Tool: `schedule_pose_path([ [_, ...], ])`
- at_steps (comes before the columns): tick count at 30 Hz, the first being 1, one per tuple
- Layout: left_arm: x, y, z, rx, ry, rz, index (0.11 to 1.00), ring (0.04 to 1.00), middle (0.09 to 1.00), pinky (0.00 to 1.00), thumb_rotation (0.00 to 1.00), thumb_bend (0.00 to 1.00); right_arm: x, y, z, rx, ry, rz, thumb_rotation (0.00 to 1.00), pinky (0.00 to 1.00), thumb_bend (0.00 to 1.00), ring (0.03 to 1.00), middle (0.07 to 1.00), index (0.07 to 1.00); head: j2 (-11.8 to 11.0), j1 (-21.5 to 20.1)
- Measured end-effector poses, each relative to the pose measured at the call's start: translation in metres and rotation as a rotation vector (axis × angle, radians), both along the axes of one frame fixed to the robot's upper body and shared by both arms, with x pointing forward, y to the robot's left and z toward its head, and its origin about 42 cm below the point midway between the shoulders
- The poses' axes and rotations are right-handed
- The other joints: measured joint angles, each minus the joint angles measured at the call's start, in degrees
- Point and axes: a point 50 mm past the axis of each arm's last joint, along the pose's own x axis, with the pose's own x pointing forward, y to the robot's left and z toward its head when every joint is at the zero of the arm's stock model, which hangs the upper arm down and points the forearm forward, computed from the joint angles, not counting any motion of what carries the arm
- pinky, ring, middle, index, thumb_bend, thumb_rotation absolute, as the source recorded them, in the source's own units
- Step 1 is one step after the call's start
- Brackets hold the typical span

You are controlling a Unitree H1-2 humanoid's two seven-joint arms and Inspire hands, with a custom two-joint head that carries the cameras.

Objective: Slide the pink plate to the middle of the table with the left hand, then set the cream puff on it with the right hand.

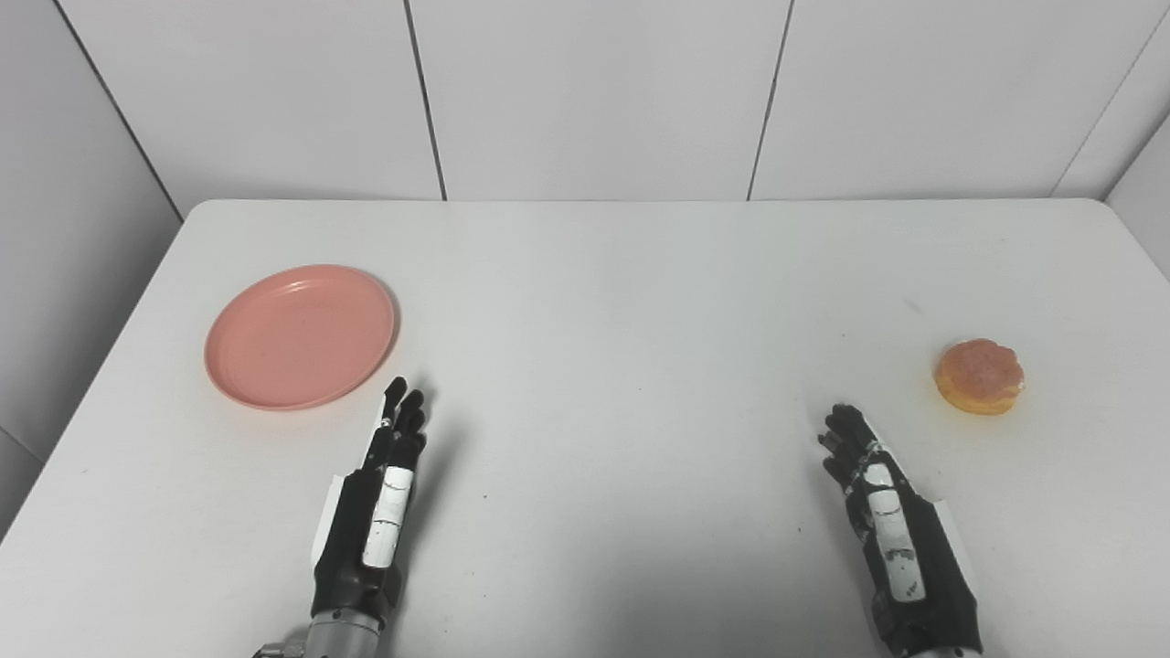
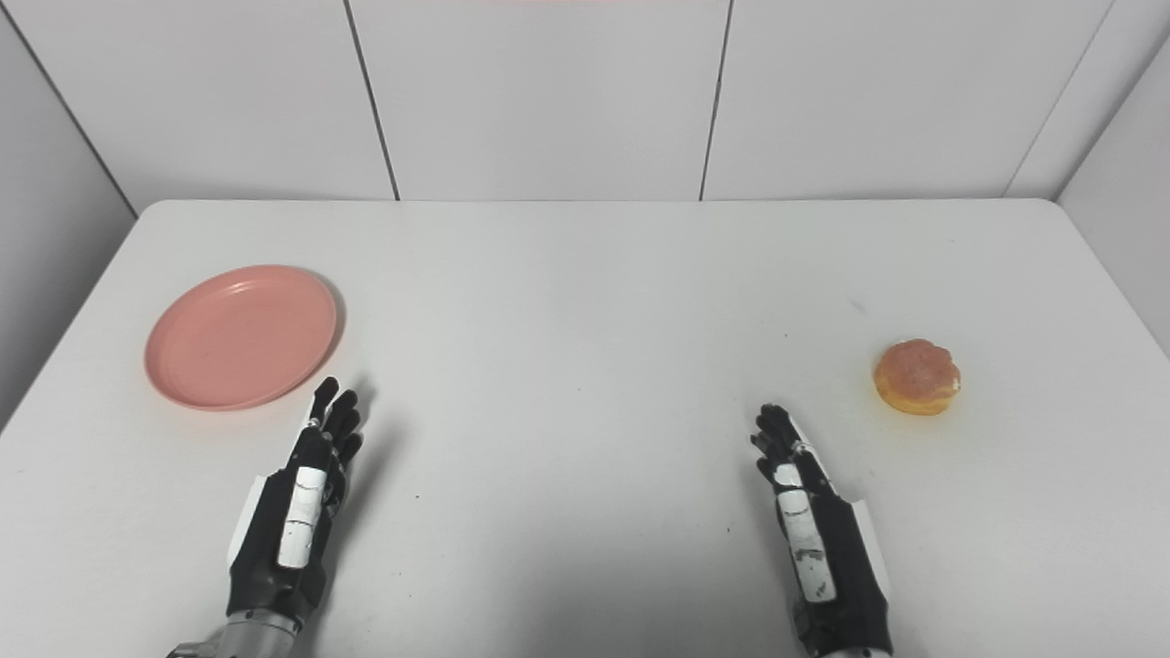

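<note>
A round pink plate [image 1: 300,335] lies flat on the left part of the white table [image 1: 622,302]. A golden-brown cream puff [image 1: 979,376] sits near the table's right side. My left hand [image 1: 379,498] rests low over the table just in front of and to the right of the plate, fingers stretched forward and holding nothing; its fingertips stop short of the plate's rim. My right hand [image 1: 882,516] hovers in front of and to the left of the cream puff, a clear gap away, also open with fingers extended.
White panelled walls close in behind the table and on both sides. The table's left edge [image 1: 110,347] runs close to the plate, and the right edge lies not far beyond the cream puff.
</note>
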Motion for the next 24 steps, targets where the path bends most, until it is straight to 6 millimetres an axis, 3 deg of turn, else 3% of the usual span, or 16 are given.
schedule_pose_path([
  [24, 0.0, 0.0003, 0.0, 0.002, 0.0, -0.002, 1.0, 1.0, 0.986, 1.0, 0.9, 0.86, 0.0, 0.0007, 0.0007, -0.001, 0.003, 0.003, 0.92, 0.95, 0.8, 0.936, 0.934, 0.899, 0.0, 0.0],
])
